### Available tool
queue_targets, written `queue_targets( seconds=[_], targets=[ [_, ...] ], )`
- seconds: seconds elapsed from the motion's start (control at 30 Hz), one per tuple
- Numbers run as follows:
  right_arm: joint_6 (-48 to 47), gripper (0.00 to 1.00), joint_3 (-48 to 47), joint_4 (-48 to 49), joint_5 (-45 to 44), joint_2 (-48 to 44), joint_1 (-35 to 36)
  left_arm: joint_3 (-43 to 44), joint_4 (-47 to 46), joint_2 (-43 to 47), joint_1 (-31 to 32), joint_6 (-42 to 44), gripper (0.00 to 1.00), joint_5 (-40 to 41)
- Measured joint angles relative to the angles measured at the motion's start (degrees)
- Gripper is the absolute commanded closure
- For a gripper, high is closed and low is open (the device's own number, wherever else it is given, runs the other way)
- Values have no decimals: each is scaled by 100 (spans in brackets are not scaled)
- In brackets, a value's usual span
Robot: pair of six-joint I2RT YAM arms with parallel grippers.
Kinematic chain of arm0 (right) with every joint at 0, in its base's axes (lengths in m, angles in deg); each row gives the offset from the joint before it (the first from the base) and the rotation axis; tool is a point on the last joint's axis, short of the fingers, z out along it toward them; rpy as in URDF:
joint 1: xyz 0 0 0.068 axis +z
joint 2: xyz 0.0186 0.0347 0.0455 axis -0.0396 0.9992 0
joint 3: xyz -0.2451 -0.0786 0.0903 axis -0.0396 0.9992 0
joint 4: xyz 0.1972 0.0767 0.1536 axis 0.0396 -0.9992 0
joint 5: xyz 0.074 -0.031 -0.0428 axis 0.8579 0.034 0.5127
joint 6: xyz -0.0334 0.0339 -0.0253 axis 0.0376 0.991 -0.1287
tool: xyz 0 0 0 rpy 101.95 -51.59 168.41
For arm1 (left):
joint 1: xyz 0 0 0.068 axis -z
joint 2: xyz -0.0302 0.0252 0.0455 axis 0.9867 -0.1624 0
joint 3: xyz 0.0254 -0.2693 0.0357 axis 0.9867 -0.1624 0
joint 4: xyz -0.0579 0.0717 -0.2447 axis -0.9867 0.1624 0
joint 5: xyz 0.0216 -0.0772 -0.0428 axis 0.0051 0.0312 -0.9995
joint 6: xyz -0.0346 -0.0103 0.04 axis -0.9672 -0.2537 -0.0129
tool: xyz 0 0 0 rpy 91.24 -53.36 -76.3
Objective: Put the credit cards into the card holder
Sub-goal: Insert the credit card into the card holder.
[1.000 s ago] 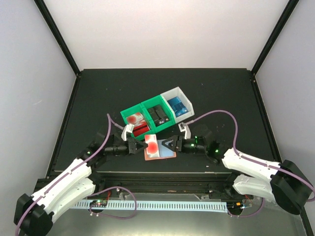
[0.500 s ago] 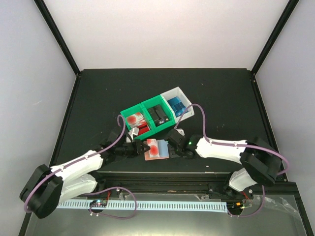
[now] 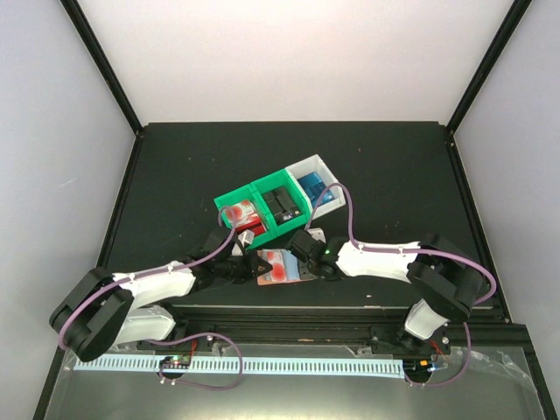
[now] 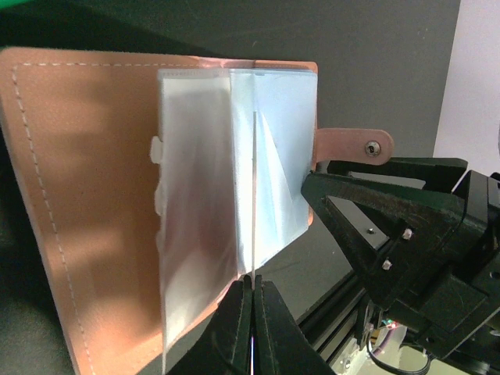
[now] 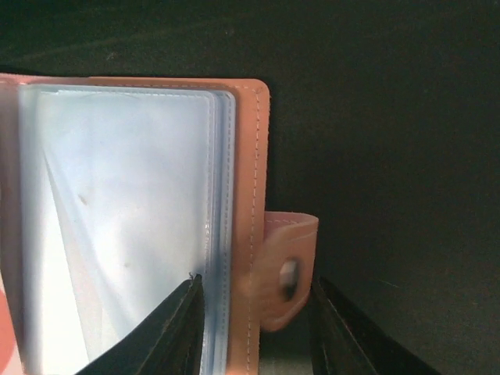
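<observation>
**Top view.** The wallet (image 3: 289, 278) lies open at the near edge of the table (image 3: 367, 175), in front of the green bins (image 3: 254, 186) and the white bin (image 3: 300, 165). A red-and-white card (image 3: 275, 262) sits over the wallet, between my two claws. My left claw (image 3: 254, 266) meets it from the left and my right claw (image 3: 302, 261) from the right. More cards (image 3: 237, 212) wait in the leftmost green bin.

**Left wrist view.** My left claw is pinched fully together on a thin sheet seen edge-on (image 4: 254, 195). Going by the top view, I take this sheet to be the card. Behind it the wallet shows its clear sleeves (image 4: 195, 195), with the snap tab (image 4: 351, 146) on the far side.

**Right wrist view.** My right claw stands part-way apart. One finger (image 5: 183, 328) is over the sleeves and the other is just beside the snap tab, with the stitched edge between them. It clamps nothing that I can see.

**Step in hand.** I judge this to be the insertion of one card into a sleeve, not yet done.

**Next move.**
1. Pin the wallet's edge with the right claw so that it cannot slide.
2. Line the card's leading edge up with a sleeve mouth.
3. Push the card in flat.

**Writing.** None can be read. The card's print is too small, and the snap tab carries only a plain stud.
</observation>
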Motion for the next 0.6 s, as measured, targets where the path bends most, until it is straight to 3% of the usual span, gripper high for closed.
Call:
queue_targets(
  seconds=[0.13, 0.6],
  targets=[
    [13, 68, -66, -4, 11, 63, 0, 2, -109, -37, 28, -44, 98, 24],
    [79, 69, -37, 83, 66, 63, 7, 11, -640, -723, 125, -472, 98, 175]
  ],
)
